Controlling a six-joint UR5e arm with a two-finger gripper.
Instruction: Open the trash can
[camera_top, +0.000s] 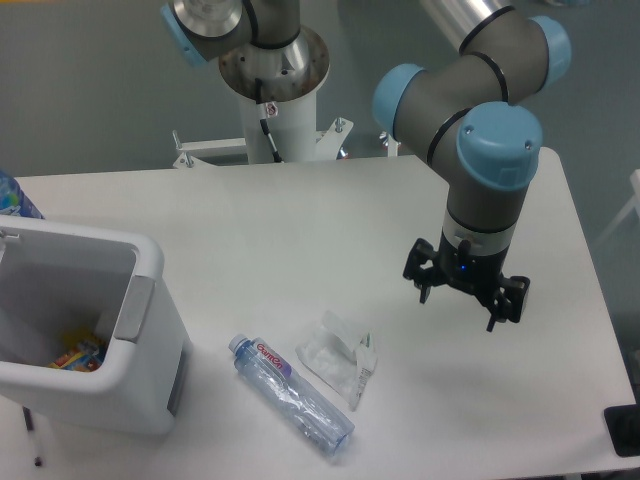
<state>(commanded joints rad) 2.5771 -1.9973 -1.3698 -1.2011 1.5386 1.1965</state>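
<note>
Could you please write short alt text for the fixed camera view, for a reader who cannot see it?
A white trash can stands open at the table's left edge, colourful litter visible inside. The robot arm's end effector hovers open above the table's right side, holding nothing. Between them lie a plastic bottle and a crumpled clear wrapper.

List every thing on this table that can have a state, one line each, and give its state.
Trash can: open, inside visible, colourful litter at the bottom.
Bottle: lying on its side, cap on, looks empty and uncrushed.
Wrapper: lying crumpled on the table right beside the bottle.
End effector: open, holding nothing, above the table to the right of the wrapper.
</note>
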